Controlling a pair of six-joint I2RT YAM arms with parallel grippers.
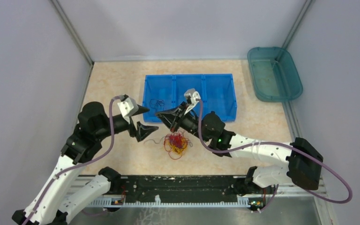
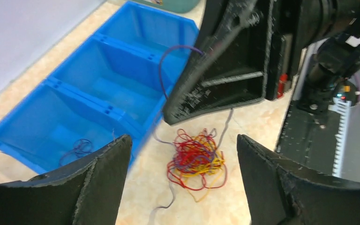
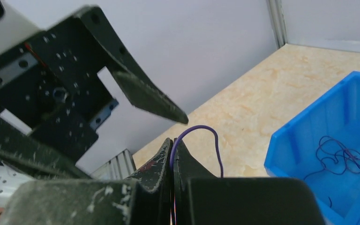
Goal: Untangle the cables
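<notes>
A tangle of red, yellow-orange and dark cables lies on the table in front of the blue bin. My right gripper hovers above the tangle's left side, shut on a dark purple cable that loops out of its tip. That cable runs down toward the tangle. My left gripper faces the right one, open and empty, with the tangle seen between its fingers. Another dark cable lies loose in the bin's left compartment.
The bin has three compartments and stands just behind both grippers. A teal tub sits at the back right. Grey walls close in the left, back and right sides. The black rail with the arm bases runs along the near edge.
</notes>
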